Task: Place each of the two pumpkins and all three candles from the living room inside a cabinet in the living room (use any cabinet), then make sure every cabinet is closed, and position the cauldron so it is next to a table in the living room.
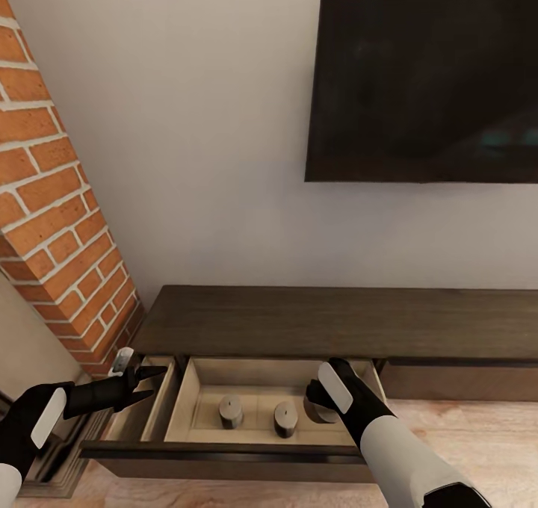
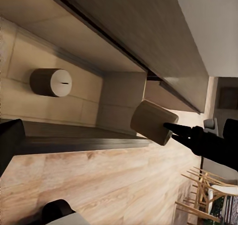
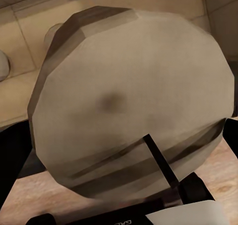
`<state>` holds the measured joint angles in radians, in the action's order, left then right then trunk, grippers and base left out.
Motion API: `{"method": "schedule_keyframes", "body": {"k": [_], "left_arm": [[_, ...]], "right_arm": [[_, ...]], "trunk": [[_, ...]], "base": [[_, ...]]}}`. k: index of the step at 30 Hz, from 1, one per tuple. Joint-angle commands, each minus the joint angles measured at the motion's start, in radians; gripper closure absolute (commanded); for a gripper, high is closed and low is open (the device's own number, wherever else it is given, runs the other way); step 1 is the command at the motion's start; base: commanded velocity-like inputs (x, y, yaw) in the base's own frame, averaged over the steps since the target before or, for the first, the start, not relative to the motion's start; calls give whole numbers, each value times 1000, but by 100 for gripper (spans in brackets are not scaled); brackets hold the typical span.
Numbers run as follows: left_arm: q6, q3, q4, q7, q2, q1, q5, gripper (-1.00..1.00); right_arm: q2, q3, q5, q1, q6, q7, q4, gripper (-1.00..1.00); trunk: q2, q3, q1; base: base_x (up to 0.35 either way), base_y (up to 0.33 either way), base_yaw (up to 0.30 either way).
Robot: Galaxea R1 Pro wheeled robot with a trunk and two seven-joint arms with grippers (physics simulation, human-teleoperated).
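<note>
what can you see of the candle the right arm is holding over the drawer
The squat olive-grey cylindrical candle looks waxy and matte, with a flat pale top, a darker side band and a thin dark wick. It is held in the right tool, tilted, above the pale beige inside of the open dark-brown wooden drawer, near its right end. The left wrist view shows it off the drawer floor, gripped by the black fingertips. Two similar candles stand beside it in the drawer.
</note>
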<state>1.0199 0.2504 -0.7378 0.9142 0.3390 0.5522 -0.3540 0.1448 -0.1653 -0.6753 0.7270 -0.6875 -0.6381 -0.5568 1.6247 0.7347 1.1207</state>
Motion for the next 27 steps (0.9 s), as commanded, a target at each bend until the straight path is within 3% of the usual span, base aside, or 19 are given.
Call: {"method": "schedule_keyframes", "body": {"k": [1, 23, 27], "left_arm": [[0, 0, 0, 0, 0, 0, 0, -100], [0, -2, 0, 0, -2, 0, -2, -100], [0, -2, 0, 0, -2, 0, -1, -100]], "right_arm": [[0, 0, 0, 0, 0, 0, 0, 100], [-7, 0, 0, 0, 4, -1, 2, 100], [-11, 0, 2, 3, 65, -2, 43, 100]], "trunk": [[7, 3, 4], [161, 72, 88], [189, 85, 104]], "base": [[0, 0, 0], [0, 0, 0], [0, 0, 0]]}}
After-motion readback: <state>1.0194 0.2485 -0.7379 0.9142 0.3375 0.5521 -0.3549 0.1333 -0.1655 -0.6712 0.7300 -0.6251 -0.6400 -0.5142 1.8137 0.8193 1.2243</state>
